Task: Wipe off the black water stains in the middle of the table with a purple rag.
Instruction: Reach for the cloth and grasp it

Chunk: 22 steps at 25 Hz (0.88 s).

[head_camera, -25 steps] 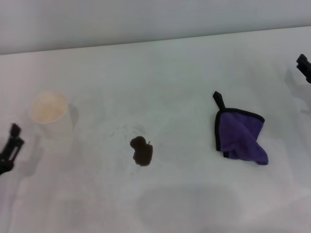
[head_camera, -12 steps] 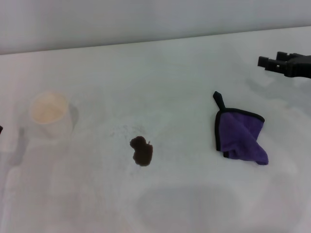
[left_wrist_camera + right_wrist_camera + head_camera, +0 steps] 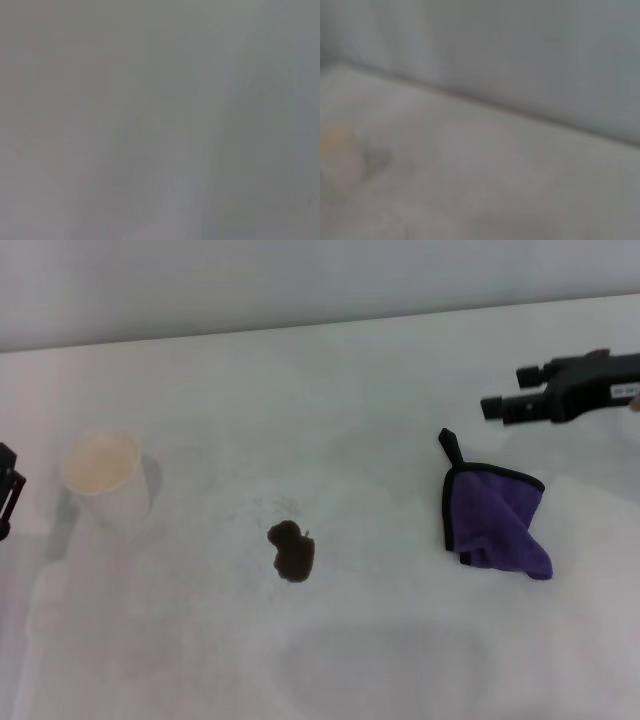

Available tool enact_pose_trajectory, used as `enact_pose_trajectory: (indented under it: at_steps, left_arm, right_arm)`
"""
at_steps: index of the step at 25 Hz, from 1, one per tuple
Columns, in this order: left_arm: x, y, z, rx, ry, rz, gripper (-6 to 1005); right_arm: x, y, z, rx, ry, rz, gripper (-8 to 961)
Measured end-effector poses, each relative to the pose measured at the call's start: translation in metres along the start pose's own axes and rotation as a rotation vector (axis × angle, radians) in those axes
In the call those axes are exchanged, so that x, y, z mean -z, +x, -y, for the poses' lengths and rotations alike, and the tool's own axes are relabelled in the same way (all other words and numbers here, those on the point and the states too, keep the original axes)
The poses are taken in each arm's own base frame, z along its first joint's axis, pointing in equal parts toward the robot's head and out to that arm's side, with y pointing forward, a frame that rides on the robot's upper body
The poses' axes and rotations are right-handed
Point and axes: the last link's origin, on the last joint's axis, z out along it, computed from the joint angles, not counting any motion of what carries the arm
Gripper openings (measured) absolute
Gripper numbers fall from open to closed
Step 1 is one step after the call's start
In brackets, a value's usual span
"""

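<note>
The white table (image 3: 330,380) lay mostly bare. Three things sat on it, well apart from one another: a cream paper cup (image 3: 103,478) standing at the left, the black water stains (image 3: 292,549) flat in the middle, and the purple rag (image 3: 493,520) lying low at the right. Wide open lanes ran between cup and blot, between blot and rag, along the whole near edge, and across the far strip before the wall. The right gripper (image 3: 497,406) hung just beyond the rag's far side, nothing between them. The left gripper (image 3: 6,490) sat at the left edge, the cup just beside it.
</note>
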Motion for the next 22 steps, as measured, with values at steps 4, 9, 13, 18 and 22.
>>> enact_pose_trajectory:
  at_steps: [4, 9, 13, 18, 22]
  left_arm:
    - [-0.005, 0.001, -0.002, 0.038, -0.009, 0.0, 888]
    - [-0.007, -0.001, -0.001, 0.047, -0.018, 0.018, 888]
    - [-0.007, -0.003, 0.001, 0.044, -0.013, 0.031, 888]
    - [-0.009, -0.004, 0.001, 0.04, -0.015, 0.042, 887]
    - [-0.01, -0.004, 0.0, 0.038, -0.018, 0.05, 887]
  right_arm:
    - [0.004, -0.016, -0.023, 0.063, 0.11, -0.117, 786]
    - [-0.008, -0.022, -0.05, 0.102, 0.173, -0.262, 782]
    - [-0.026, -0.014, -0.065, 0.144, 0.184, -0.34, 779]
    - [-0.048, -0.002, -0.067, 0.163, 0.175, -0.379, 776]
    - [-0.059, 0.011, -0.061, 0.138, 0.17, -0.438, 772]
